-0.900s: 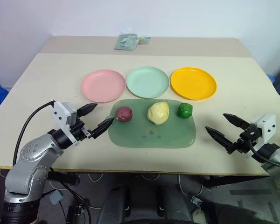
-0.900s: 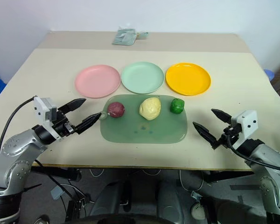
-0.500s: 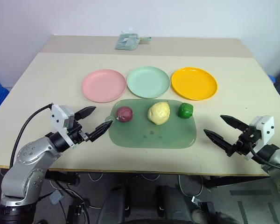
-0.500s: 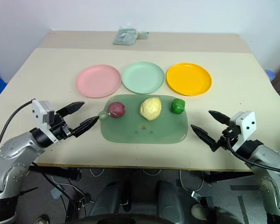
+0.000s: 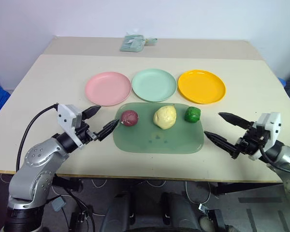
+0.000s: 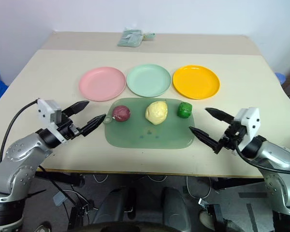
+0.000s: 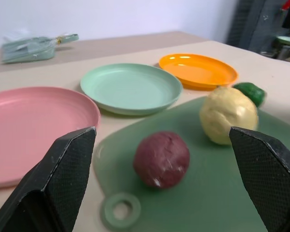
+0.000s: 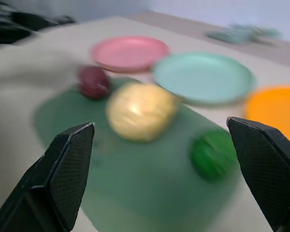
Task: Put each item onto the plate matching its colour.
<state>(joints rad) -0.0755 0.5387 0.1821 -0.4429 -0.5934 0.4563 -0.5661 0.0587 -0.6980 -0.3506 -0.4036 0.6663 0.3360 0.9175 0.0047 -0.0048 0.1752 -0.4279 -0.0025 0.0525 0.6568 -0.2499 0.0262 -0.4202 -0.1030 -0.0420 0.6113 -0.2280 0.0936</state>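
Left arm: enters from the lower left of the head views, silver upper arm bent at the elbow, forearm reaching toward frame centre.
Left wrist: carries a white camera block with a black cable looping back along the arm.
Left tool (image 5: 100, 120): lower-left middle of the frame; two black fingers spread wide, holding nothing, pointing roughly level toward centre.
Right arm: enters from the lower right, forearm angled inward.
Right tool (image 5: 225, 129): right middle of the frame; fingers spread wide, empty, pointing toward centre.
Right wrist: white block behind the fingers; its own view is blurred, perhaps from motion.
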